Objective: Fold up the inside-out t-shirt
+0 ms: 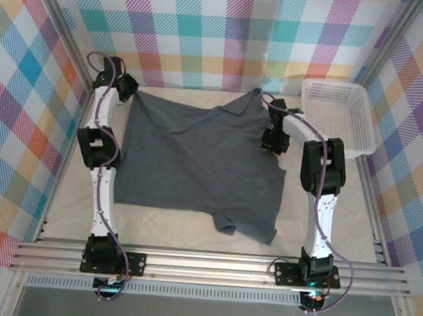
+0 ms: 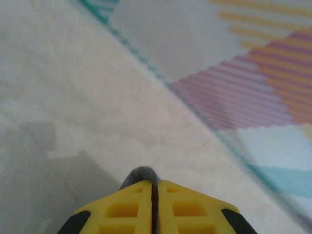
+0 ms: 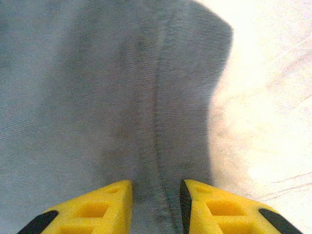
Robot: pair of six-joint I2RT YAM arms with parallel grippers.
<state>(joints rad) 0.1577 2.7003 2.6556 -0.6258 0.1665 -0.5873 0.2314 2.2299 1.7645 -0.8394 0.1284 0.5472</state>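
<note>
Cream table [image 1: 68, 205] inside plaid-patterned walls [image 1: 207, 33]. The inside-out t-shirt [image 1: 197, 157] lies spread across the middle of the table, with one sleeve toward the near edge. The left gripper [image 2: 153, 187] is at the shirt's far-left corner, its jaws pressed together on a small nub of grey cloth. The right gripper [image 3: 156, 187] is at the shirt's far-right edge, its jaws partly apart astride a seam. A white mesh basket [image 1: 339, 117] stands in the far-right corner, apart from the shirt.
</note>
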